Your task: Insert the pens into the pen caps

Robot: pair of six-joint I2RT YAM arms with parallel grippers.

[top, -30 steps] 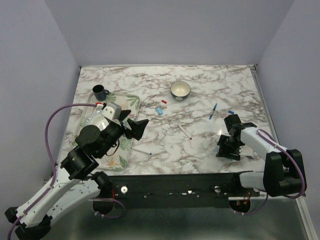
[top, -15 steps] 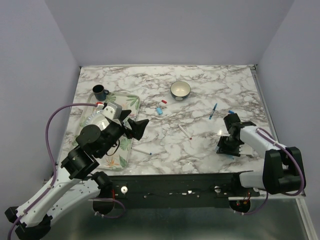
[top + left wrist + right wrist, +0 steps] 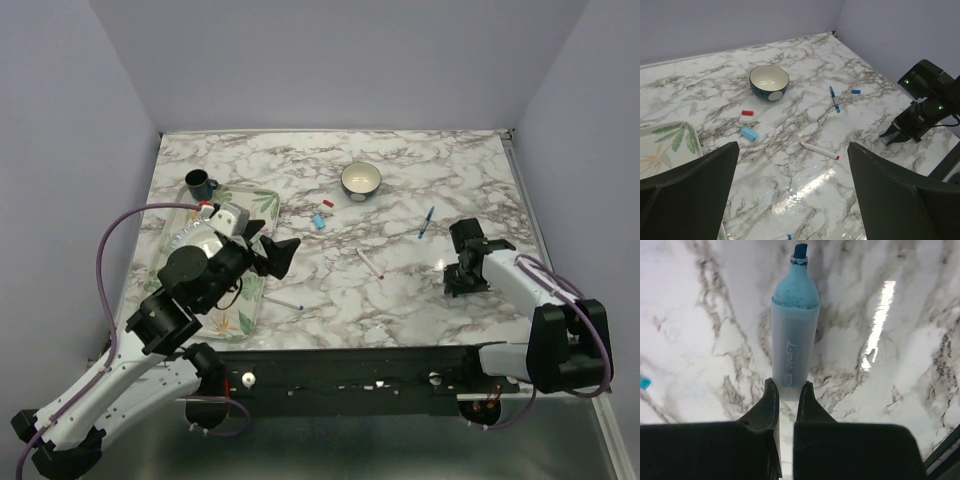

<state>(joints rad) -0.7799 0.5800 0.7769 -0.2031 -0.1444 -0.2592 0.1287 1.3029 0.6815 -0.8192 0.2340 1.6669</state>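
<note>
Right wrist view has the right gripper (image 3: 788, 390) pinching the rear end of the pale blue marker (image 3: 795, 340), held low at the marble table (image 3: 890, 390) near its front right edge, tip pointing away. Across the table, the left gripper (image 3: 278, 255) hangs with its fingers spread wide, just past the right edge of the leaf-patterned tray (image 3: 262, 203). The left arm hides most of the tray; something clear and shiny (image 3: 185, 238) lies in it, too unclear to name. Beside the tray's near right corner lies a blue-tipped white pen (image 3: 283, 302). Farther in, a red-tipped white pen (image 3: 819, 150) lies mid-table, then a light blue cap (image 3: 749, 133) and a red cap (image 3: 747, 113) near each other. A dark blue pen (image 3: 834, 99) and a blue cap (image 3: 855, 91) lie to the right. Farthest, a bowl (image 3: 760, 91) shows its pale inside, and a dark mug (image 3: 198, 183) stands at the tray's far left corner.
</note>
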